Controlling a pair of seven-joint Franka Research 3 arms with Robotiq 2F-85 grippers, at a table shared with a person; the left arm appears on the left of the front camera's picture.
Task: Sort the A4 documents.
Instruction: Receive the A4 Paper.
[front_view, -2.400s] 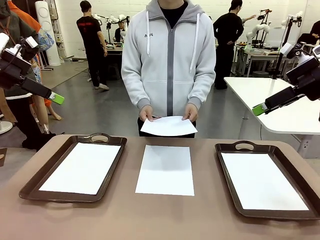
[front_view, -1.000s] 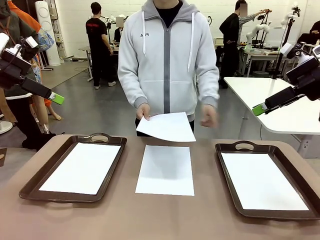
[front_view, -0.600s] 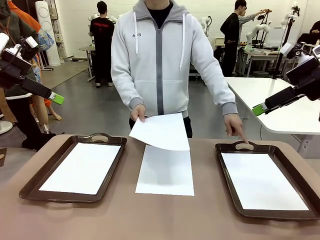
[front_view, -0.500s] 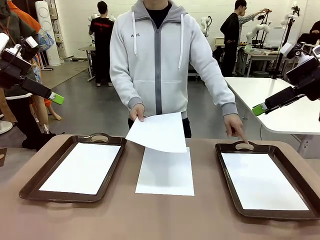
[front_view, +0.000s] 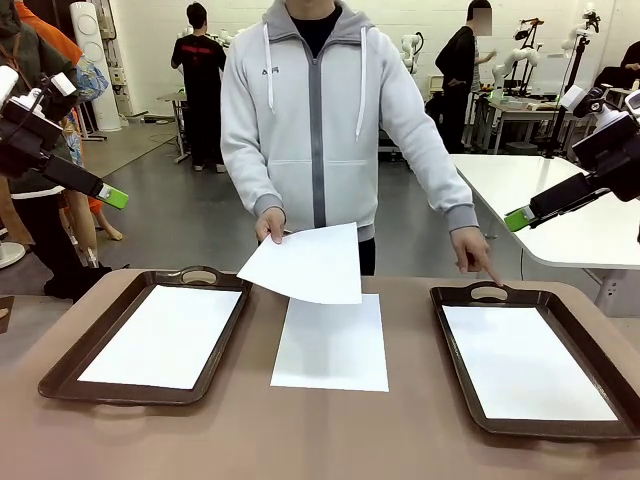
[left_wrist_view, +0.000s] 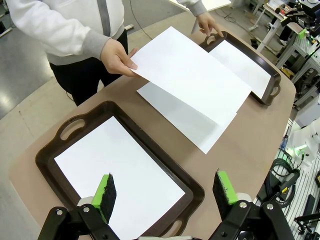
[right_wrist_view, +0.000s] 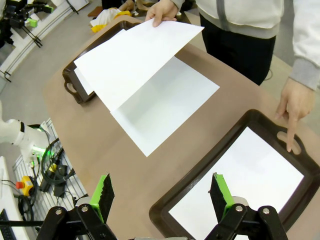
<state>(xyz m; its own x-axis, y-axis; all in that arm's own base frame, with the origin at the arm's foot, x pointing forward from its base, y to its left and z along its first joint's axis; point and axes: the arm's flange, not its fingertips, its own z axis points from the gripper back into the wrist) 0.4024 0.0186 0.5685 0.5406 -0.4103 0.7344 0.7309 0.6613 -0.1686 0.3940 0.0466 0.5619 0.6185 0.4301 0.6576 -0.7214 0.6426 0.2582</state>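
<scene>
A person across the table holds one white A4 sheet (front_view: 305, 264) in the air by its far corner, above another sheet (front_view: 331, 341) lying flat mid-table. The held sheet (left_wrist_view: 190, 72) also hovers in the left wrist view, and again as the sheet (right_wrist_view: 132, 57) in the right wrist view. Each brown tray carries a sheet: left tray sheet (front_view: 165, 335), right tray sheet (front_view: 522, 362). The person's other hand (front_view: 475, 255) points a finger at the right tray's handle (front_view: 489, 293). My left gripper (left_wrist_view: 166, 192) is open, high above the left tray (left_wrist_view: 60, 147). My right gripper (right_wrist_view: 162, 195) is open, high above the right tray (right_wrist_view: 260, 120).
The brown table (front_view: 300, 440) has bare surface in front of the trays. A white table (front_view: 560, 200) stands at the right behind my right arm. Other people and benches stand far back.
The person's held sheet has swung down and toward the left tray. Their other hand reached out to the right tray's handle and stays pointing there. Both arms have not moved.
</scene>
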